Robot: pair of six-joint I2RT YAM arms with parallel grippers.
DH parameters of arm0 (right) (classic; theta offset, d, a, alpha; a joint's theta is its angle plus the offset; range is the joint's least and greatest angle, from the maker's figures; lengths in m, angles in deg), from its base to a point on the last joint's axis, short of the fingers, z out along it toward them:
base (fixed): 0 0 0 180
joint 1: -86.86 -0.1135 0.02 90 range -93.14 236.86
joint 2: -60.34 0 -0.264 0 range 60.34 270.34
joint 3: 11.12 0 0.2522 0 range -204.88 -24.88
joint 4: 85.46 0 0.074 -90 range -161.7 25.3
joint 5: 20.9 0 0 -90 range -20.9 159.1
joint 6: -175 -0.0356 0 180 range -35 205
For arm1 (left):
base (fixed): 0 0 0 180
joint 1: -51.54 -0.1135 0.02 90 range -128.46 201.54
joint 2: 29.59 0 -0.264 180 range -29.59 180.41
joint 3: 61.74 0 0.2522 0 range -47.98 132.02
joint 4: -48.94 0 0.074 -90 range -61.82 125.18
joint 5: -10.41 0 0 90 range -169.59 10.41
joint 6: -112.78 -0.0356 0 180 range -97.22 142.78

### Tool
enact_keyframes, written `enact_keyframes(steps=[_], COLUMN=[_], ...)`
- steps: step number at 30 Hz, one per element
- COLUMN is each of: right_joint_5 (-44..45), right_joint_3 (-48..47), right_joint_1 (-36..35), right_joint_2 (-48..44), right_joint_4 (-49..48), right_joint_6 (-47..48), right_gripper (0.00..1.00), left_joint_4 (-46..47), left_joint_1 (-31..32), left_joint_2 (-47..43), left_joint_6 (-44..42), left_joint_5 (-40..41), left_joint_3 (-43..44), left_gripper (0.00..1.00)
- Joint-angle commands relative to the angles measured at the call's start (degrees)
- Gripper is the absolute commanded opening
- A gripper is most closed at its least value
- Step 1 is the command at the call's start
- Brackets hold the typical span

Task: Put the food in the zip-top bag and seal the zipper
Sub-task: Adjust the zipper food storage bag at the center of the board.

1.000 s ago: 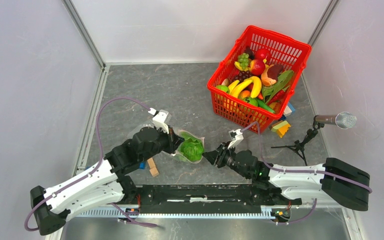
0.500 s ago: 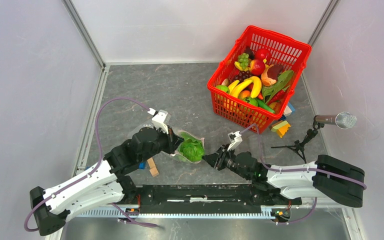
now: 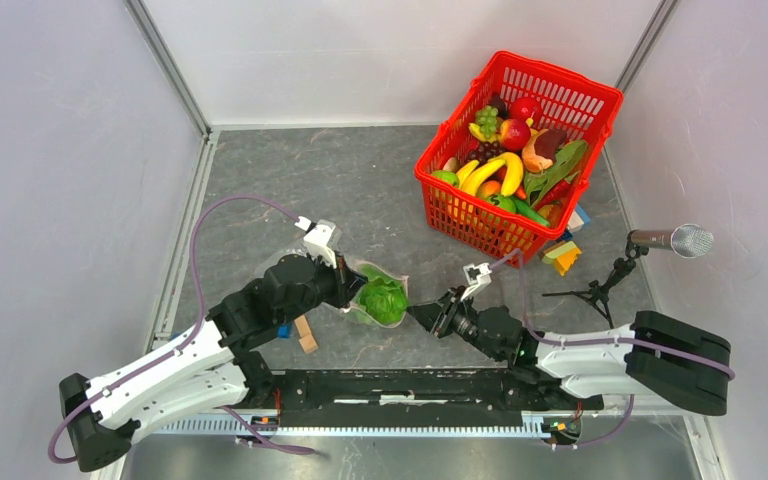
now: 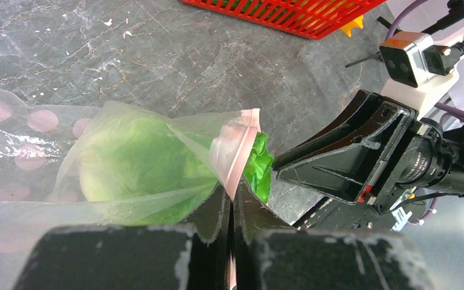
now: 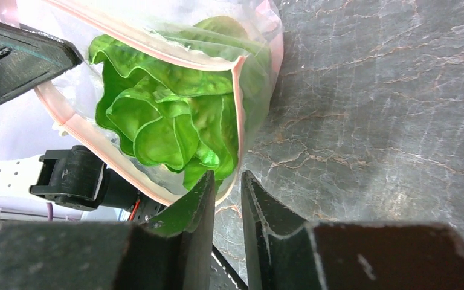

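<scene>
As the left pincer (image 4: 232,194) clamps tight on the narrow pale pink zipper strip (image 4: 234,151) of the clear crinkly dotted zip-top bag (image 4: 30,121), the leafy green plastic lettuce (image 5: 163,115) sits inside its gaping mouth, between the arms on the grey marbled worktop (image 5: 368,121). Right pincer (image 5: 226,181): jaws a sliver apart, the mouth's corner at their tips.

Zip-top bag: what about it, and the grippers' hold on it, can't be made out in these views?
- Top view: the zip-top bag is small and partly under the left gripper. Its lettuce shows, but its mouth cannot be judged.
- Left wrist: the zipper disappears into the shut left gripper, and the bag's back runs off the left edge.
- Right wrist: the rim ends at the right gripper. Pinched or not is unclear.
</scene>
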Motion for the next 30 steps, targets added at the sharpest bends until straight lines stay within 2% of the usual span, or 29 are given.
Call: enact_keyframes(steps=[1, 4, 6, 14, 30], right_joint_5=[3.1, 3.5, 2.9, -2.2, -2.2], right_joint_3=[4.0, 1.7, 0.9, -1.1, -0.5], right_joint_1=[0.1, 0.0, 0.0, -0.1, -0.2], right_joint_2=[-2.9, -4.8, -4.6, 0.5, 2.6], right_joint_4=[-4.8, 3.5, 5.2, 1.5, -4.3], right_joint_6=[1.1, 2.7, 3.5, 4.1, 2.5], right_gripper=[0.28, 0.27, 0.27, 0.25, 0.25], left_joint_4=[2.5, 2.7, 2.9, 3.4, 3.3], left_joint_1=[-0.2, -0.2, -0.2, -0.2, -0.2], left_joint_2=[-0.9, -1.0, -0.8, -0.2, -0.4], left_joint_6=[2.1, 2.2, 2.2, 2.3, 2.7], left_joint_5=[0.2, 0.3, 0.3, -0.2, -0.4], left_joint_3=[2.4, 2.3, 2.3, 2.6, 2.3], left_gripper=[0.02, 0.02, 0.02, 0.02, 0.02])
